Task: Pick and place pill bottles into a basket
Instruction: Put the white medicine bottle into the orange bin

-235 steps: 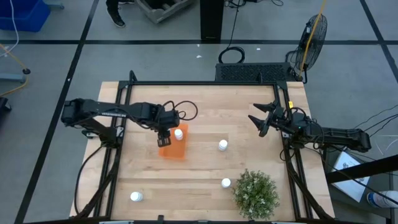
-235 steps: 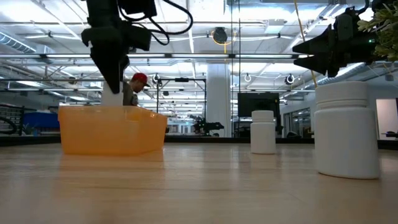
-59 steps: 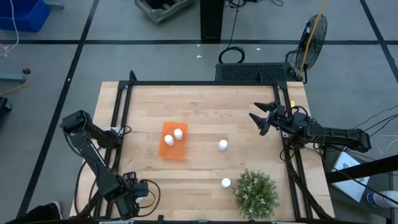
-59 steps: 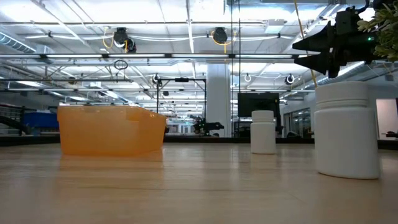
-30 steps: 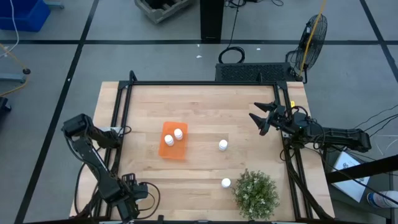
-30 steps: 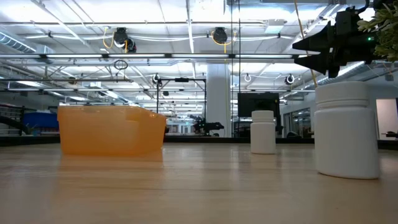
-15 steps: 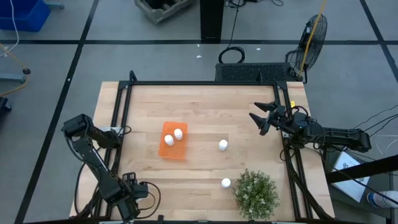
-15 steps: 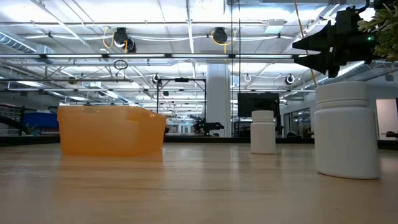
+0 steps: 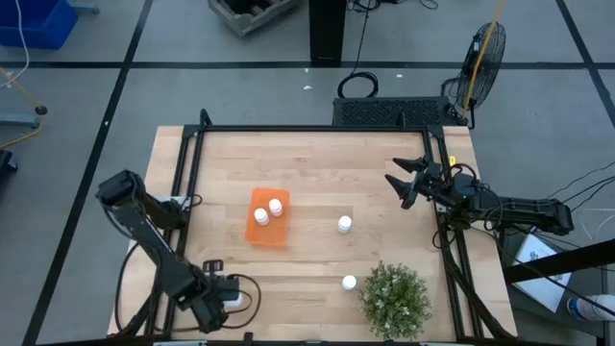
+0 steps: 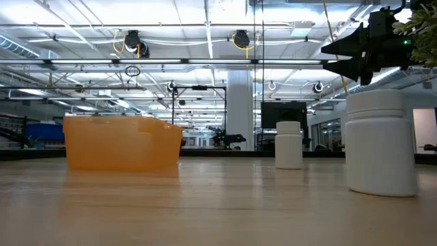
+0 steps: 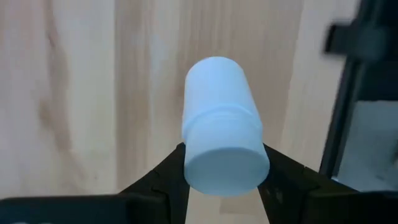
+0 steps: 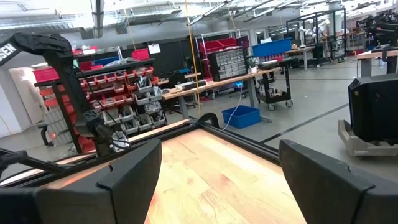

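Our left hand point(image 11: 224, 186) grips a small white cylindrical pill bottle point(image 11: 221, 124) at the wooden bench's point(image 9: 317, 173) near-left corner. The bright orange rectangular basket point(image 9: 256, 234) holds two white bottles point(image 9: 268, 211); two more point(image 9: 344, 224) stand right of it. Our right hand point(image 9: 402, 185) hovers wide open at the right edge.

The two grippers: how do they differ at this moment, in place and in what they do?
The left gripper is low at the table's near-left corner, shut on a pill bottle; the right gripper hangs at the far-right edge, open and holding nothing. The left gripper is at work; the right gripper waits, apart from every bottle. Both are dark and two-fingered.
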Tool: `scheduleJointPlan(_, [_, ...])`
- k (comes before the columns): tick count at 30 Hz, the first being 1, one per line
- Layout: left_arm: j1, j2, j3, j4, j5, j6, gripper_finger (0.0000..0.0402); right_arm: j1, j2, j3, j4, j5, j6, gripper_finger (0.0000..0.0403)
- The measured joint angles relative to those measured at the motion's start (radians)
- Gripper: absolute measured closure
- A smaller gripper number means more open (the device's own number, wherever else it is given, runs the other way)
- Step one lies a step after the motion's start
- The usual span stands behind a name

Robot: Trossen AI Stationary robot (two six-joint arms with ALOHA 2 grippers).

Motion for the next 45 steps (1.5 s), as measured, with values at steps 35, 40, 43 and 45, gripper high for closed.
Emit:
scheduleJointPlan(35, [0.762,-0.046,0.365,-0.624,-0.026,0.834,0.0245,0.000,0.000,0.000,-0.047,-0.001,-0.003,0.0090])
scheduleJointPlan(40, [0.770,0.004,0.359,-0.632,0.026,0.875,0.0245,0.000,0.000,0.000,-0.057,-0.002,0.005,0.0090])
scheduleJointPlan(43, [0.756,0.059,0.358,-0.651,0.023,0.921,0.0245,0.000,0.000,0.000,-0.066,-0.002,0.007,0.0090])
scheduleJointPlan(45, [0.751,0.091,0.357,-0.647,0.021,0.944,0.0245,0.000,0.000,0.000,-0.068,-0.002,0.007,0.0090])
